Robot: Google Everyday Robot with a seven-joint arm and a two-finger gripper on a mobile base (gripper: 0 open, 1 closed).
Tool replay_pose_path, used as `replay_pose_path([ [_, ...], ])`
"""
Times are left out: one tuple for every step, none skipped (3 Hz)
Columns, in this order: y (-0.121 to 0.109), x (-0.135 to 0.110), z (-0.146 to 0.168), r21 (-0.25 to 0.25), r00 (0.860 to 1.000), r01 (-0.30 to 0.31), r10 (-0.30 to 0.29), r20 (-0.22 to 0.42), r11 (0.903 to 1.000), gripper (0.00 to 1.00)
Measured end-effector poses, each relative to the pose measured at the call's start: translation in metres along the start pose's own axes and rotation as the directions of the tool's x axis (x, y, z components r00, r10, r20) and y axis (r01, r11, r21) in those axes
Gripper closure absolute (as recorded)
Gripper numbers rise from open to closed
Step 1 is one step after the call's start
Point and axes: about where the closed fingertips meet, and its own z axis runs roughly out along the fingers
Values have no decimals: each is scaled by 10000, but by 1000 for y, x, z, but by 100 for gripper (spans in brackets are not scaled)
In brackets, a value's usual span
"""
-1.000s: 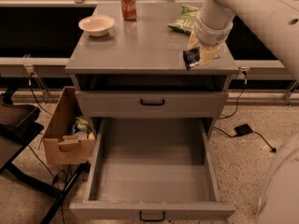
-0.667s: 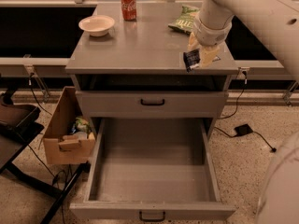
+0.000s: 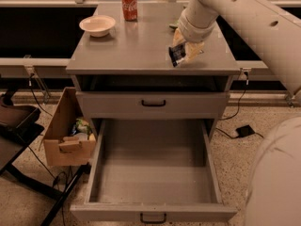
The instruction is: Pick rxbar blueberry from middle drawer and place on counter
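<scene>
My gripper (image 3: 184, 53) hangs over the right front part of the counter (image 3: 136, 46) and is shut on the rxbar blueberry (image 3: 177, 54), a small dark navy wrapper held tilted just above the counter top. The middle drawer (image 3: 153, 173) is pulled wide open below, its grey floor bare, with a black handle (image 3: 153, 217) on its front. My white arm comes in from the upper right and hides most of the green chip bag behind it.
A white bowl (image 3: 97, 25) and a red soda can (image 3: 129, 4) stand on the counter's back left. A shut upper drawer front (image 3: 153, 104) sits above the open one. A cardboard box (image 3: 70, 131) and a black stand are on the floor at the left.
The view of the cabinet has not changed. My gripper still holds the bar over the counter's right side, now a little further in from the right edge.
</scene>
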Motion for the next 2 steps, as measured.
replay_pose_path([
  [-44, -6, 1, 954, 9958, 915, -916, -36, 9912, 100],
  [-46, -5, -1, 1012, 9951, 983, -982, -63, 9900, 74],
])
